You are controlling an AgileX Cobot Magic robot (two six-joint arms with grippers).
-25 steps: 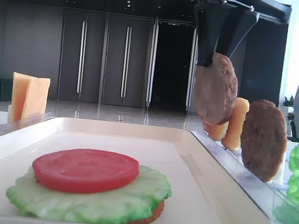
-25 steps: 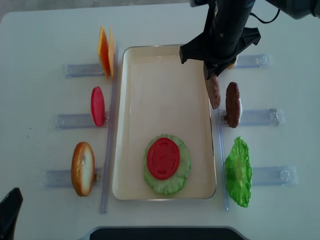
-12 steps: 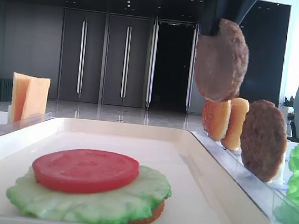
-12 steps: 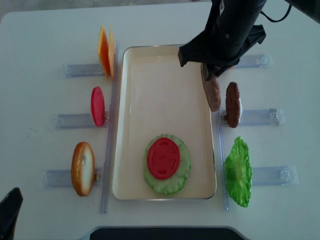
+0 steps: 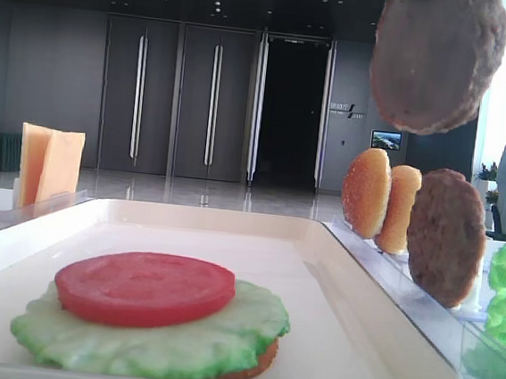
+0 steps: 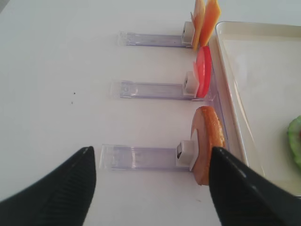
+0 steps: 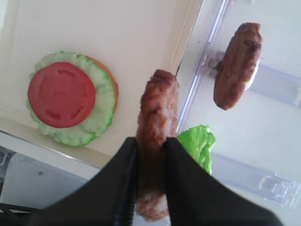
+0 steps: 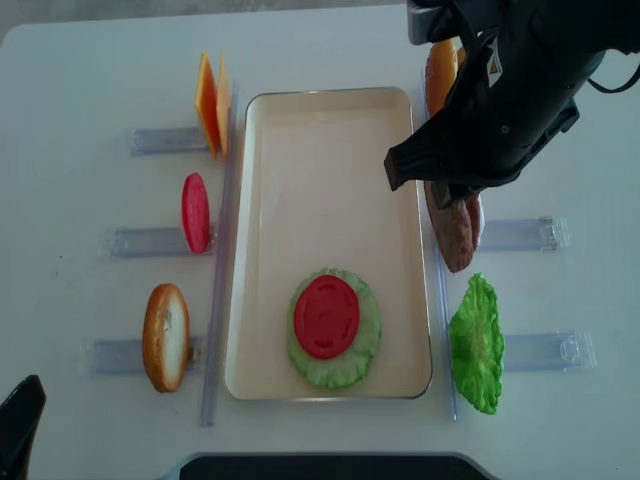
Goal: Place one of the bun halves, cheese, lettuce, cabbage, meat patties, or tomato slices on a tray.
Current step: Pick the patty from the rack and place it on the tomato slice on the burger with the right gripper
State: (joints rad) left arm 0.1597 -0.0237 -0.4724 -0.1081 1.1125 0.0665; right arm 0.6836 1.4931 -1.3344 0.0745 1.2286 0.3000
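Gripping the greyish-brown meat patty (image 7: pixel 155 136) edge-on, my right gripper (image 7: pixel 149 188) has both fingers (image 7: pixel 186 188) clamped against its flat faces. It hangs in the air above the right rim of the tray (image 8: pixel 300 190), touching nothing below. In the low side view the patty (image 5: pixel 438 59) floats high over the row of holders.

A second, darker patty (image 7: pixel 236 66) stands upright in its clear holder (image 7: pixel 277 84) outside the tray, and a lettuce leaf (image 8: pixel 477 345) lies just beside the rim. On the tray sits a stack: bun half (image 7: pixel 110 80) at the bottom, lettuce (image 8: pixel 362 350) over it, tomato slice (image 8: pixel 326 316) on top.

My left gripper (image 6: pixel 150 188) hangs spread wide, holding nothing, over the table (image 6: pixel 56 70) near an upright bun half (image 6: pixel 207 143), a tomato slice (image 6: pixel 203 70) and cheese (image 6: pixel 206 21).
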